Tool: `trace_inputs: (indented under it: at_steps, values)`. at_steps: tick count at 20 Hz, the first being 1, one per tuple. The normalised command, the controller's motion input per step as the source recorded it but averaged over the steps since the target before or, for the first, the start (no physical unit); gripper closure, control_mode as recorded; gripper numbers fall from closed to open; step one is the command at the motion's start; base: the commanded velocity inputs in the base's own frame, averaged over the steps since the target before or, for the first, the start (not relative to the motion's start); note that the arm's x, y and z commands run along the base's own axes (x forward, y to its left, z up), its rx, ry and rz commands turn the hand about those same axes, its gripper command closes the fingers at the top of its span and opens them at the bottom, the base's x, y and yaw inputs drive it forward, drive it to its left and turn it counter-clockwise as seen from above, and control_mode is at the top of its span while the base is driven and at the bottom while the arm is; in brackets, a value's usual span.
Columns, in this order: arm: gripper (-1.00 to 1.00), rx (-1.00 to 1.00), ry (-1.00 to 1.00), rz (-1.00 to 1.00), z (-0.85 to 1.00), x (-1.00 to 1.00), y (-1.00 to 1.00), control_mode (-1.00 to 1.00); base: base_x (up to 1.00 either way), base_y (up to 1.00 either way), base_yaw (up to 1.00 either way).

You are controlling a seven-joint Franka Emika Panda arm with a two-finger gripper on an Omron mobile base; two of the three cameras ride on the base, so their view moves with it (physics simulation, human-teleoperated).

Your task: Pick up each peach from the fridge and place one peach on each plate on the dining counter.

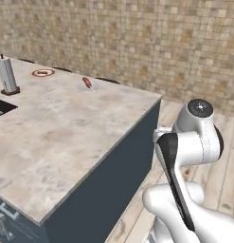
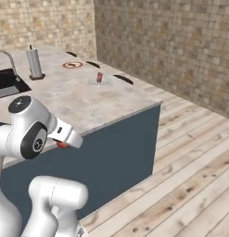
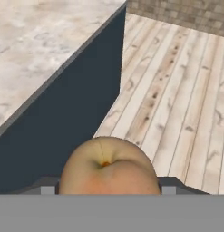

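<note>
Tiled kitchen corner with plank floor

Walls of small beige-brown mosaic tiles (image 1: pixel 137 38) meet in a corner behind a blue-grey island desk with a marbled beige stone top (image 1: pixel 57 137). Pale wooden plank flooring (image 2: pixel 190 176) stretches beside the desk's dark side panel, under even, flat light.

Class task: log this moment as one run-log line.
phase: carrying | claw: shut on peach | place: beside counter corner, just above its top | red-rimmed plate: bare
</note>
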Motion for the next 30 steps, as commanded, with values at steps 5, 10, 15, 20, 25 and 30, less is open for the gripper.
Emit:
trace_inputs:
  at_steps: [5,10,15,20,25,30]
  values:
    - [1.0,0.0,0.0,0.0,0.0,0.0,0.0,1.0,0.42,-1.0,0.26]
    - [1.0,0.0,0.0,0.0,0.0,0.0,0.0,1.0,0.74,-1.0,0.25]
    - [1.0,0.0,0.0,0.0,0.0,0.0,0.0,1.0,0.55,-1.0,0.18]
    - [1.0,0.0,0.0,0.0,0.0,0.0,0.0,1.0,0.48,-1.0,0.17]
    - [1.0,0.0,0.0,0.0,0.0,0.0,0.0,1.0,0.33,-1.0,0.21]
    - [1.0,0.0,0.0,0.0,0.0,0.0,0.0,1.0,0.21,-1.0,0.26]
